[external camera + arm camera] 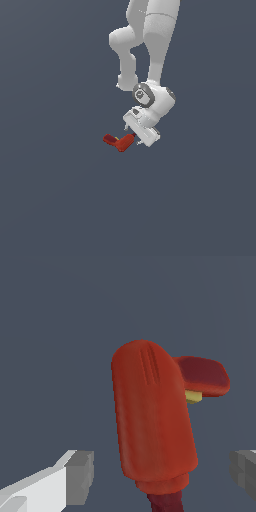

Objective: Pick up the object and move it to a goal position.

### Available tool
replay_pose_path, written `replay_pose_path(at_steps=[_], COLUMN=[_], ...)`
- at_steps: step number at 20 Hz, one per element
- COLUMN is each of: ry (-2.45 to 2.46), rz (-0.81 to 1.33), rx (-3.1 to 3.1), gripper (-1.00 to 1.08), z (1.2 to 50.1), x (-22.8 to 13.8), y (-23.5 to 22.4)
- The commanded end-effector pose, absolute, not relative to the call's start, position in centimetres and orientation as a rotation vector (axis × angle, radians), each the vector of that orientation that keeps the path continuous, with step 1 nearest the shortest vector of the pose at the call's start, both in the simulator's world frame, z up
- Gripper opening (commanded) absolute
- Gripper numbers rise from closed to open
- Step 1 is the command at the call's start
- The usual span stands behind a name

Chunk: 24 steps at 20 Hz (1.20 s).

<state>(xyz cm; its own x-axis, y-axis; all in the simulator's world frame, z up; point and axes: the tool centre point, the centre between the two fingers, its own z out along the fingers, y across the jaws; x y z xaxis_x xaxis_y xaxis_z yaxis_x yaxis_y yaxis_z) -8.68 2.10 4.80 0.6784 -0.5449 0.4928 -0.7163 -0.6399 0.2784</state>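
The object is a small red L-shaped block with a brighter arm, a darker arm and a tiny yellow spot at the bend. In the wrist view the object fills the middle, its bright arm reaching back between my fingers. My gripper is tilted, at the end of the bright arm on the exterior view's right. The gripper is open, with a gap showing on each side of the block. I cannot tell whether the block rests on the floor.
A plain dark grey surface lies all around. The white arm comes down from the top of the exterior view.
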Motion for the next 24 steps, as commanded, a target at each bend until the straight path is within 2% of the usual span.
replay_pose_path(at_steps=[1,8,9,24], ry=[-0.979,-0.979,-0.979,-0.979], rz=[0.509,0.508,0.508,0.509], rx=[2.436,2.436,2.436,2.437], gripper=[1.08,1.08,-1.0,-1.0], z=[4.2,2.9,2.9,3.5], x=[-8.6,-8.5,-8.5,-8.6], y=[1.7,0.8,0.8,1.1])
